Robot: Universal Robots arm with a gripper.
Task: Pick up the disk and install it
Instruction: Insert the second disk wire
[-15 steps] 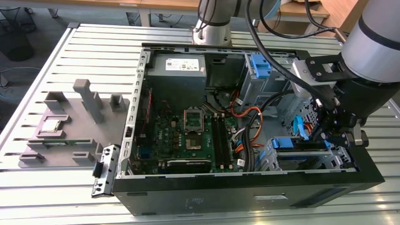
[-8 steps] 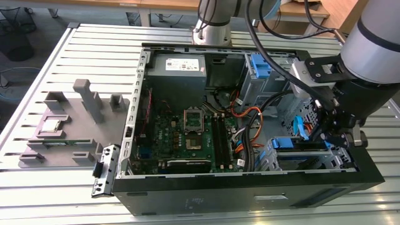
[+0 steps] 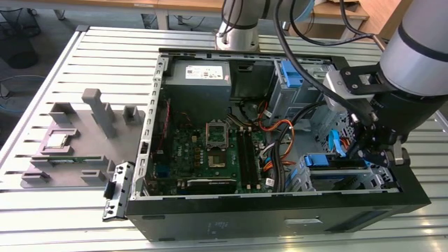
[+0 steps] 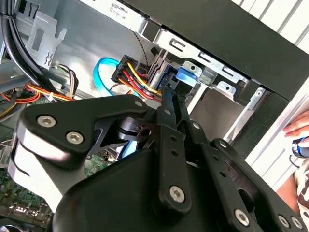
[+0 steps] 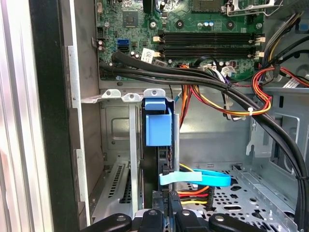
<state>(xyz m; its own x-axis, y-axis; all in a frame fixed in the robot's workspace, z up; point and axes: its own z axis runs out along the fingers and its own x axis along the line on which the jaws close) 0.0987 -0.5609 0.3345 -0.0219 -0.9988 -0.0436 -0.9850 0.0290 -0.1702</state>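
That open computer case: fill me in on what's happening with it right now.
The robot arm's gripper is reaching down into the open computer case, at the drive cage near the corner on the exterior view's right. The disk, in its blue carrier, stands on edge in that cage, directly beyond the gripper. Cables run alongside. A hand rests outside the case.

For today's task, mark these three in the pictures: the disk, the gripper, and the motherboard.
disk (image 5: 158,128): first wrist view, on its blue carrier tab.
gripper (image 4: 169,96): second wrist view, at the tips by the drive cage.
motherboard (image 3: 210,152): exterior view, on the green board beside the processor socket.
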